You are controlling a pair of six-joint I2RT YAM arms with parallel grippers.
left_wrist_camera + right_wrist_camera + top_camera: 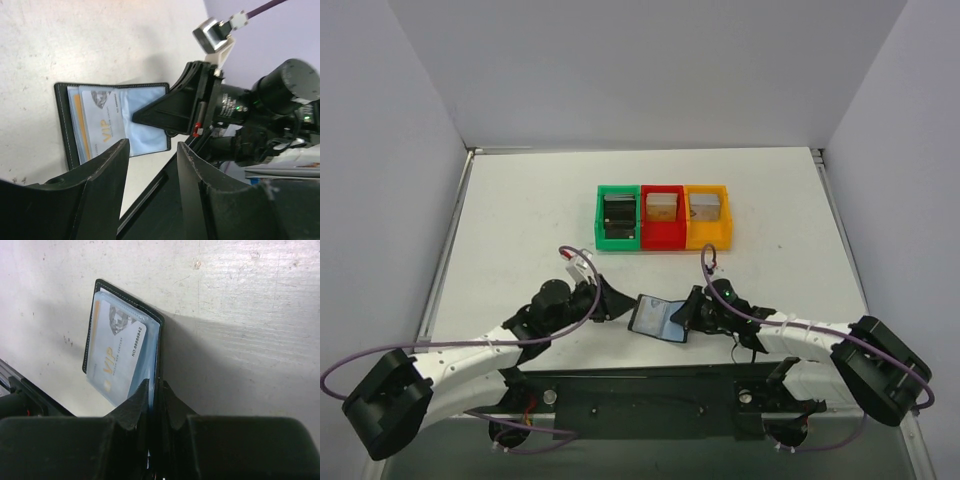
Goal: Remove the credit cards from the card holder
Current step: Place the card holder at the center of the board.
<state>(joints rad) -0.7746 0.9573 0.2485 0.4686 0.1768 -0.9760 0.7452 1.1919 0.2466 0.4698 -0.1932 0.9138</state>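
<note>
The black card holder (658, 318) lies open on the table between my two grippers, its grey-blue pockets showing. A pale card marked VIP (102, 120) sits in its left pocket, and shows in the right wrist view too (117, 352). My right gripper (692, 310) is shut on the holder's right flap (156, 355), which stands up on edge between the jaws. My left gripper (613, 297) is open and empty, just left of the holder (117, 122).
Green (618, 217), red (663, 215) and yellow (708, 215) bins stand in a row at the table's middle back, each holding a stack. The black base plate (650, 400) runs along the near edge.
</note>
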